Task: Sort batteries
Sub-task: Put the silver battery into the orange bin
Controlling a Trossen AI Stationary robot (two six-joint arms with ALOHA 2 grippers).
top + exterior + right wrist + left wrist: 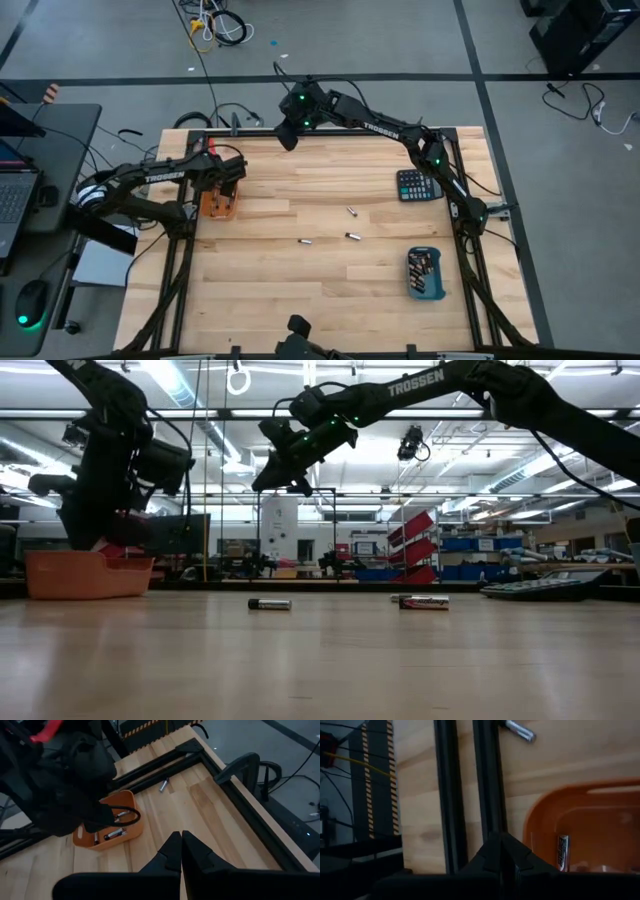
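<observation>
Left pincer (222, 192) shut and empty over shallow orange plastic tray (217, 207), likely post-drop; right pincer (287, 135) shut, raised beyond tray; three small cylindrical batteries (351, 236) loose on pale wooden counter (330, 300) toward blue tray (425, 273).

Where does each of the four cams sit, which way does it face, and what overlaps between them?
High: overhead, facing straight down; both arms, orange tray, blue tray, calculator, three loose batteries.
Low: table height, facing level across the table into the room; both arms drop in from above.
Left wrist: over the orange tray, looking down; left gripper shut.
Right wrist: raised at the far edge, looking toward the left arm; right gripper shut.
Shared: orange tray appears in all four.
</observation>
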